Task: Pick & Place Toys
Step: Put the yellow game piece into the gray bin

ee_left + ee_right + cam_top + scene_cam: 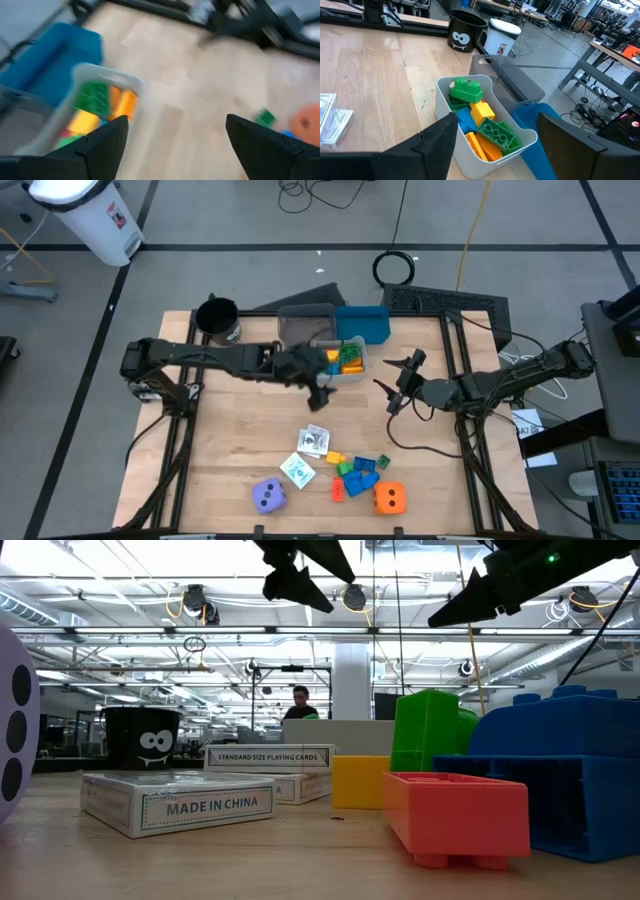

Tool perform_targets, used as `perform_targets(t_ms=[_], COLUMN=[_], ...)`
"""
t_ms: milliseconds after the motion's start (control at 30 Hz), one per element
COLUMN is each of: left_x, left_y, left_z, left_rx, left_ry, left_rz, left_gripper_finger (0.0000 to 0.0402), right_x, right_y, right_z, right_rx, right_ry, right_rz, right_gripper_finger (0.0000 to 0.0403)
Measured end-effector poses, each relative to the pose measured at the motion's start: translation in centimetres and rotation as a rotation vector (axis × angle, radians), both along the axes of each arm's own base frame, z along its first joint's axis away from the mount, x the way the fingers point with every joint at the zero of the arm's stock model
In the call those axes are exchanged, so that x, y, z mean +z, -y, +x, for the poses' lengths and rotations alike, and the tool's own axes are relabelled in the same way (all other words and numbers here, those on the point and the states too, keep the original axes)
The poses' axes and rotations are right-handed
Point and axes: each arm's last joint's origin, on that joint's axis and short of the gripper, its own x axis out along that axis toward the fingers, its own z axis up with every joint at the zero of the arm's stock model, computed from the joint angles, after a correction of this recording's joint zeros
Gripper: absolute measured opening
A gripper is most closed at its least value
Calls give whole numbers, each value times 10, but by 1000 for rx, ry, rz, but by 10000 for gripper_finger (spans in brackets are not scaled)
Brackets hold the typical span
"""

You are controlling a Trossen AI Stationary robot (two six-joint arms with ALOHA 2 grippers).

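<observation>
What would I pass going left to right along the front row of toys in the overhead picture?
Purple die → white card box → cluster of building blocks → orange die.

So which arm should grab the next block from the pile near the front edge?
Probably the left. The right gripper hangs open and empty over bare table, slightly farther from the block pile. The left gripper is open beside the small grey bin of blocks, slightly closer.

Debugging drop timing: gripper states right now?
Left gripper: open, empty, beside the small grey bin.
Right gripper: open, holding nothing.
</observation>
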Motion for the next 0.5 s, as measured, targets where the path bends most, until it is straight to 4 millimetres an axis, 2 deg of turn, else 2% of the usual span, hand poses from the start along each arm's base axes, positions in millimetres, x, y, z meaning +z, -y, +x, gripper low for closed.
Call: perform_targets(t_ms=[233, 367, 500], left_x=[-26, -44, -65], left_y=[44, 63, 79], left_z=[10, 19, 28], left_rx=[-158, -202, -234], left_ry=[-104, -139, -167], left_rz=[4, 9, 11], left_gripper_finger=[331, 332, 331], right_x=[1, 1, 1], right_y=[-2, -4, -4], right_z=[1, 3, 3], right_rx=[60, 136, 135], right_ry=[16, 24, 26], right_rz=[43, 93, 92], right_gripper_finger=[263, 263, 263])
